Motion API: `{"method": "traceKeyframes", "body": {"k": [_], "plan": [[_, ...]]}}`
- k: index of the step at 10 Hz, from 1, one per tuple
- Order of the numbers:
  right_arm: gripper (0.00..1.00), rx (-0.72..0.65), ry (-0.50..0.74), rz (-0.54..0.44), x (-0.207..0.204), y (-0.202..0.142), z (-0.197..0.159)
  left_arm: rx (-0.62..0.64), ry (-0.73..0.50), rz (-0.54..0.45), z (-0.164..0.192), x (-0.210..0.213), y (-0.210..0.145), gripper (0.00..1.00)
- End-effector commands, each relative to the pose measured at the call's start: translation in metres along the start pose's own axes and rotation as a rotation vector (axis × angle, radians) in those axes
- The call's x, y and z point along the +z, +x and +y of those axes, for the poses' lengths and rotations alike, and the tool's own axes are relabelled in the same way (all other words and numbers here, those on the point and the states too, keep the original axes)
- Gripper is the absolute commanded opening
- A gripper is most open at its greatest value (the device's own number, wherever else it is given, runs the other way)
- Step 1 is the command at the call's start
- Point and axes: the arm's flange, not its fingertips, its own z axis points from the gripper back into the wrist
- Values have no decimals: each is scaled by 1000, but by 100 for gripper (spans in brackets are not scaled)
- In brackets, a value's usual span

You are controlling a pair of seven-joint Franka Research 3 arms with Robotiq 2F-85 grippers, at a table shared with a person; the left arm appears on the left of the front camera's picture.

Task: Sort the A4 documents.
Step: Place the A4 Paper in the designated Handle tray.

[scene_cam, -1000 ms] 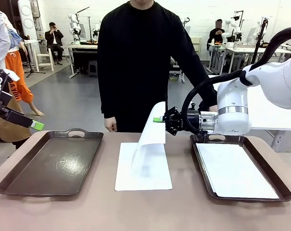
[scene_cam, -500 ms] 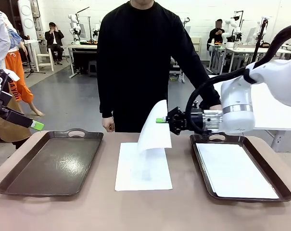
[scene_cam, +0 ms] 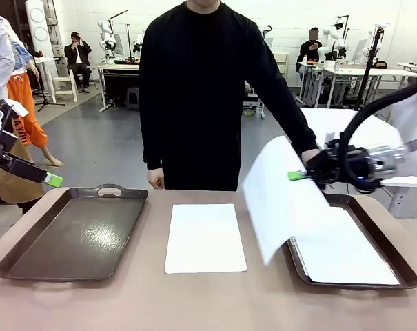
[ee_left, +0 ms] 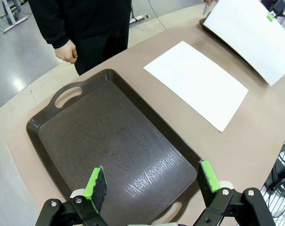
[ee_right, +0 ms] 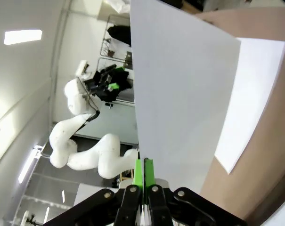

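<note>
Far left, the left pincer (ee_left: pixel 152 179) points down at the left tray (scene_cam: pixel 77 234) with its fingers wide apart, holding nothing. That dark tray sits on the bench (scene_cam: pixel 194 303). Next, one white sheet (scene_cam: pixel 205 238) lies flat on the bench, between the two trays. A person stands behind it, one hand (scene_cam: pixel 156 179) near the far edge. Further right, the right pincer (scene_cam: pixel 298 176) is squeezed tight on the upper edge of a second sheet (scene_cam: pixel 280 200), which hangs tilted over the left side of the right tray (scene_cam: pixel 394 265). More white paper (scene_cam: pixel 346 252) lies flat in that tray.
</note>
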Motion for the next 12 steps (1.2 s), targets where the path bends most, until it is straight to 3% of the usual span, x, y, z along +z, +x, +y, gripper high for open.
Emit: {"method": "traceKeyframes", "body": {"k": [1,5,10,12], "plan": [[1,1,18,16,32,1,-4,-11,-16,-14,3,-2,-2,100],[1,-31,64,-39,65,-1,-30,-11,-16,-14,3,-2,-2,100],[1,-115,132,-78,102,-9,-89,-11,-16,-14,3,-2,-2,100],[1,-164,84,-76,111,-17,-119,-11,-16,-14,3,-2,-2,100]]}}
